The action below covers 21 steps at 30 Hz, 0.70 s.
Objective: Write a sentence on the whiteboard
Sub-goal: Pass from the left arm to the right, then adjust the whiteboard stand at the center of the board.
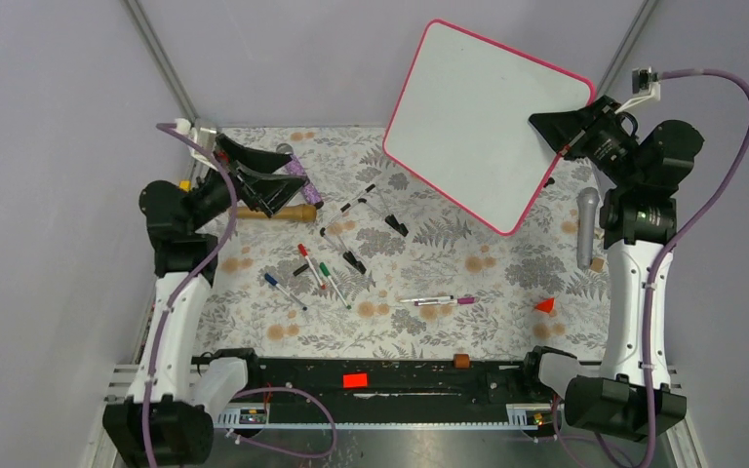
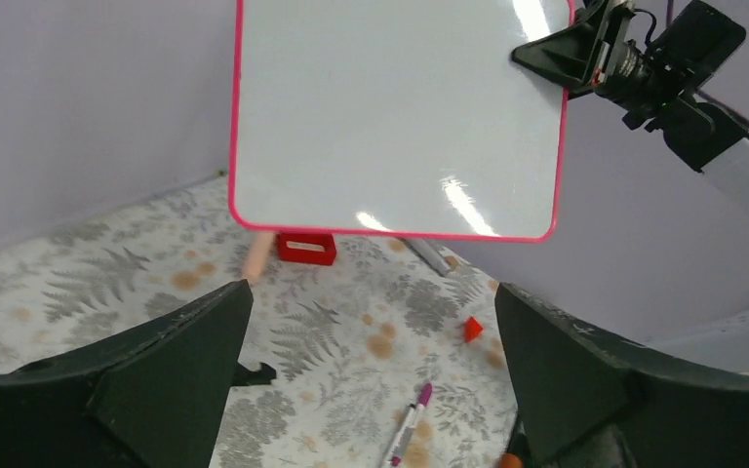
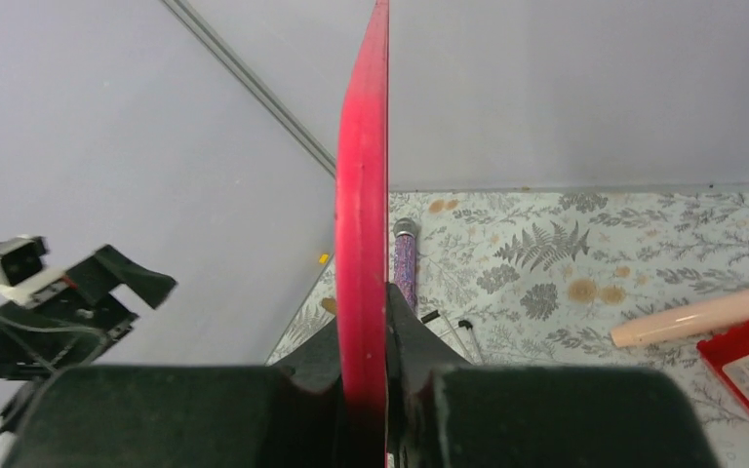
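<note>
My right pincer (image 3: 363, 336) was clenched on the pink-red rim of the whiteboard (image 1: 478, 122), holding it tilted and, as far as I could tell, clear of the table. Its glossy face was turned toward my left arm, and I could see no writing on it. My left pincer (image 2: 373, 292) hung spread wide and empty at the far left. I judged the writing not yet begun: the next move called for my left pincer to take one of the markers (image 1: 324, 275) lying mid-table and bring its bared tip to the board. Beneath lay a fern-patterned cloth (image 1: 429, 253) scattered with pens and caps, inside plain grey walls (image 1: 59, 146).
</note>
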Available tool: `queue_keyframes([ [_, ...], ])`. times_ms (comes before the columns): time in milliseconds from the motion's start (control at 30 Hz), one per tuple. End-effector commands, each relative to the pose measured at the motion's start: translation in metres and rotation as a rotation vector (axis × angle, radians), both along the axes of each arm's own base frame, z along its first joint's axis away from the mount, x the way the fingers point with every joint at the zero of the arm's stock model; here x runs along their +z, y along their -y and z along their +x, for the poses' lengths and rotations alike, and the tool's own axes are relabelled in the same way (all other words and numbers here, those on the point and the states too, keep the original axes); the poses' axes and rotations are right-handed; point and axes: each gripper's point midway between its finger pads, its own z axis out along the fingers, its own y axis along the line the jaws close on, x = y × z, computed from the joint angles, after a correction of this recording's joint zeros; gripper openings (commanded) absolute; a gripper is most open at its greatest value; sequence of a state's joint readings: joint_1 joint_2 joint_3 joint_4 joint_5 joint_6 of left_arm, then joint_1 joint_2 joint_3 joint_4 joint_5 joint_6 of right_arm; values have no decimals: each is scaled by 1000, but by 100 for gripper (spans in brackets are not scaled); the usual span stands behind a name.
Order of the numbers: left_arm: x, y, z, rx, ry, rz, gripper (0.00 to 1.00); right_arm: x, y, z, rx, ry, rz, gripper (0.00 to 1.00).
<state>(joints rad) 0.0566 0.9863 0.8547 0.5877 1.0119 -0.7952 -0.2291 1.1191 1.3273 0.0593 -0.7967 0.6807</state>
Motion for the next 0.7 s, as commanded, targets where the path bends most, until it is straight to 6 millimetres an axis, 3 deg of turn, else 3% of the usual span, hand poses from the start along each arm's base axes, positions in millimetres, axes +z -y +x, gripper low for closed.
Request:
queue_keyframes([
  [0,23,-4,-24,103,54,179,99,44,-4,-25,-28,144,-21,0],
  [67,15,-4,-26,100,13,158,99,41,-4,-26,-26,137,-15,0],
  [133,-30,-8,-8,152,-113,68,99,41,-5,-29,-24,139,-15,0],
  [167,-76,-23,15,285,-341,-50,99,41,-6,-31,-21,139,-16,0],
  [200,-129,-29,21,304,-599,-163,87,41,-7,-33,-18,141,-17,0],
  [233,-138,-28,18,165,-676,-258,63,42,-7,-34,-19,146,-19,0],
  [267,-134,-18,16,58,-664,-262,37,41,-8,-35,-16,147,-21,0],
  [300,-139,-15,21,77,-647,-205,38,41,-8,-36,-13,148,-22,0],
  [333,-141,-18,30,198,-588,-66,48,40,-9,-36,-8,148,-21,0],
  [400,-140,-22,27,387,-510,202,82,40,-10,-37,-3,148,-19,0],
  [433,-138,-21,26,412,-492,228,95,39,-9,-37,-5,149,-21,0],
  [500,-134,-12,33,376,-461,156,99,36,-8,-36,-11,146,-22,0],
  [667,-157,18,38,214,-473,208,99,33,-10,-34,5,141,-16,0],
])
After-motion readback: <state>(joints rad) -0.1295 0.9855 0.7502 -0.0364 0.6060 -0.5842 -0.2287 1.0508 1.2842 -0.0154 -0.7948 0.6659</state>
